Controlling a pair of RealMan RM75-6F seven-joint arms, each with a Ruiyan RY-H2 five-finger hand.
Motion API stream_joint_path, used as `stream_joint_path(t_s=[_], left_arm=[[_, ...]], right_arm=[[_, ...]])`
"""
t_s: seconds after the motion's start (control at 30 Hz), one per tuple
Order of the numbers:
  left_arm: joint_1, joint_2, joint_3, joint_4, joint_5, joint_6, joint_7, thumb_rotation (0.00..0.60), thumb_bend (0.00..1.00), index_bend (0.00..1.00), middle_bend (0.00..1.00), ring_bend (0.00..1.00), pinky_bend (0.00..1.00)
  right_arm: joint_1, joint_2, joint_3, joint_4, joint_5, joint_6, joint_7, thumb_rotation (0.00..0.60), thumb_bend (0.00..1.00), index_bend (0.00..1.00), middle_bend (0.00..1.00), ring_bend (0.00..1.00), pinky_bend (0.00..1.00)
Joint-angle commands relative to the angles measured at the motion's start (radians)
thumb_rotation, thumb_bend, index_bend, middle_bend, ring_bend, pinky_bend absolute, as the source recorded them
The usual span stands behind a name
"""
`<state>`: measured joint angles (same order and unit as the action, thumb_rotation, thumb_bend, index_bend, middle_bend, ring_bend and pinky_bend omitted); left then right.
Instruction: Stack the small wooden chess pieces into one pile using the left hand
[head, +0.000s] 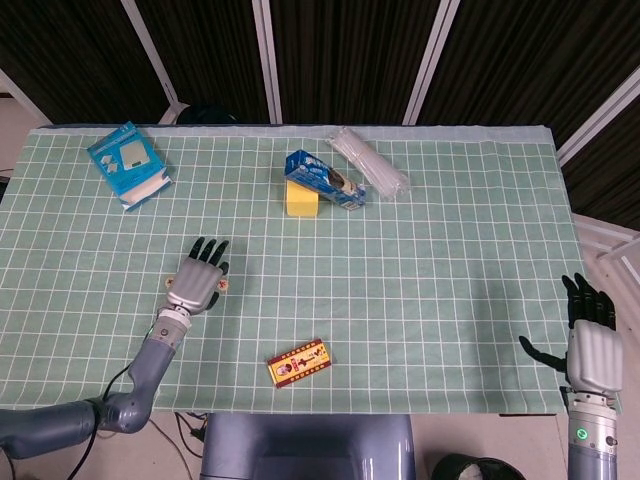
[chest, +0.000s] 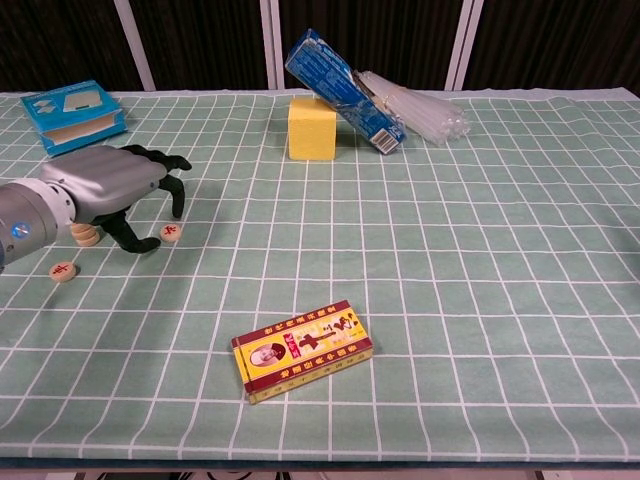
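I have my left hand (chest: 110, 185) low over the table (chest: 480, 250), palm down, fingers spread and curled, holding nothing. A lone chess piece (chest: 171, 232) lies just under its fingertips (chest: 150, 245); I cannot tell whether they touch it. A short stack (chest: 85, 235) sits just behind the hand's wrist side, and 1 more piece (chest: 63, 271) lies a little nearer me than the stack. The red box (chest: 302, 350) is well right of the hand and nearer me. My right hand (head: 590, 335) hangs off the table's far right edge, fingers apart.
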<state>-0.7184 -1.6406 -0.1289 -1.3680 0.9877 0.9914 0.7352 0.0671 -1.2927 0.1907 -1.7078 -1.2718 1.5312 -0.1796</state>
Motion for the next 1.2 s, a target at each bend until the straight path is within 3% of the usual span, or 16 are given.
stream_joint_path(t_s=[0.03, 1.2], left_arm=[[-0.009, -0.019, 0.0, 0.018, -0.016, -0.003, 0.013, 0.6, 0.31, 0.4, 0.02, 0.0, 0.0], [-0.019, -0.023, 0.02, 0.013, -0.005, 0.038, 0.016, 0.6, 0.36, 0.49, 0.05, 0.0, 0.01]], right_arm=[[0.0, 0.001, 0.002, 0.0, 0.003, -0.001, 0.002, 0.6, 0.23, 0.08, 0.01, 0.09, 0.0], [0.0, 0.0, 0.006, -0.003, 0.013, -0.001, 0.003, 0.6, 0.23, 0.08, 0.01, 0.09, 0.0]])
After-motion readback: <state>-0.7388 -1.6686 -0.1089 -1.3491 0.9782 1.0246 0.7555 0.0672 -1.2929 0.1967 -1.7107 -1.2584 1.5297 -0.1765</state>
